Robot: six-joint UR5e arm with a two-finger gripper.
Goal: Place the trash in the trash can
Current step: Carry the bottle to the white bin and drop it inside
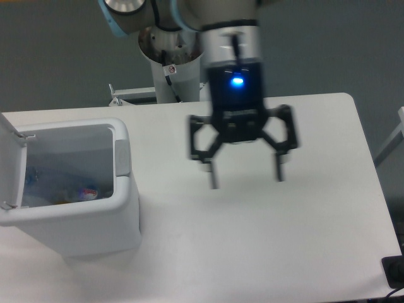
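Note:
The trash can (123,224) stands at the left of the table with its lid (11,158) swung open to the left. Inside it lies the clear bottle (44,180) with some coloured trash (87,193) beside it near the bottom. My gripper (246,177) hangs over the middle of the table, well right of the can. It is open, its two fingers spread wide with nothing between them. The image of it is motion-blurred. No white packet shows.
The arm's base column (172,69) and a metal bracket (214,85) stand behind the table's far edge. The table (315,240) ends in a rounded corner at the far right. A dark object (394,271) sits at the lower right edge.

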